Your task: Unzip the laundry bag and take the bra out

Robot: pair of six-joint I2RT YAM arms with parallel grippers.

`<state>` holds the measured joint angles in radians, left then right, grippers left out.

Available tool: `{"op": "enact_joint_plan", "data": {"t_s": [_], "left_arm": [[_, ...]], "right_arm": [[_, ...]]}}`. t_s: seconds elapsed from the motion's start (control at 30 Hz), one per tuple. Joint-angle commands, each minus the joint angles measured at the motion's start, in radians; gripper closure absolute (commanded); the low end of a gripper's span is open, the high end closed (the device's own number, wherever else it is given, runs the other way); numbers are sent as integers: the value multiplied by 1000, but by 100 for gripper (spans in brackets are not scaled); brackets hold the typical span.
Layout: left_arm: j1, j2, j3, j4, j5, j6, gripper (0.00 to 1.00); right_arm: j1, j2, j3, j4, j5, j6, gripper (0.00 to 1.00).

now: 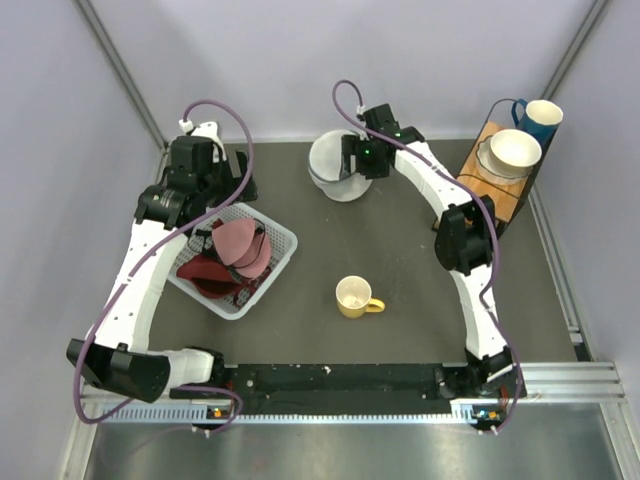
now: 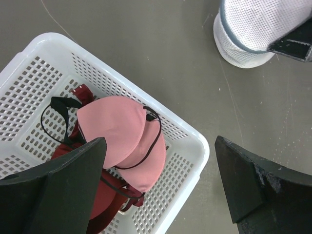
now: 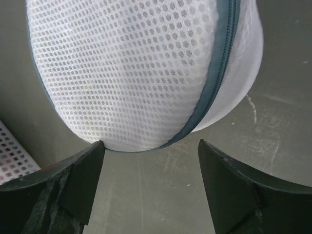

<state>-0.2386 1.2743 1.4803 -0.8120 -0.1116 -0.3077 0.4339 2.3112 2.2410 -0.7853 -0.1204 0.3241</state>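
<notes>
A mug was seen nearest, mid-table. At 9 o'clock a basket was set, with a pink bra laid in it on dark red cloth. The left gripper was held above it, spread wide and empty. At 12 o'clock the laundry bag was found on the table, its zip closed where visible. The right gripper was held wide at the bag's edge, with nothing clamped.
</notes>
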Motion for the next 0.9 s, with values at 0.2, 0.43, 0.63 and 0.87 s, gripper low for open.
{"op": "enact_joint_plan", "data": {"t_s": [0.2, 0.43, 0.63, 0.87], "left_arm": [[-5, 40, 105, 43, 292, 99, 1], [-1, 235, 190, 169, 499, 108, 1], [13, 408, 195, 304, 702, 53, 1], [13, 545, 209, 366, 951, 59, 1]], "right_arm": [[26, -194, -105, 123, -67, -104, 100], [28, -430, -362, 138, -283, -370, 100], [12, -530, -514, 112, -500, -548, 100], [5, -503, -462, -11, -595, -642, 100]]}}
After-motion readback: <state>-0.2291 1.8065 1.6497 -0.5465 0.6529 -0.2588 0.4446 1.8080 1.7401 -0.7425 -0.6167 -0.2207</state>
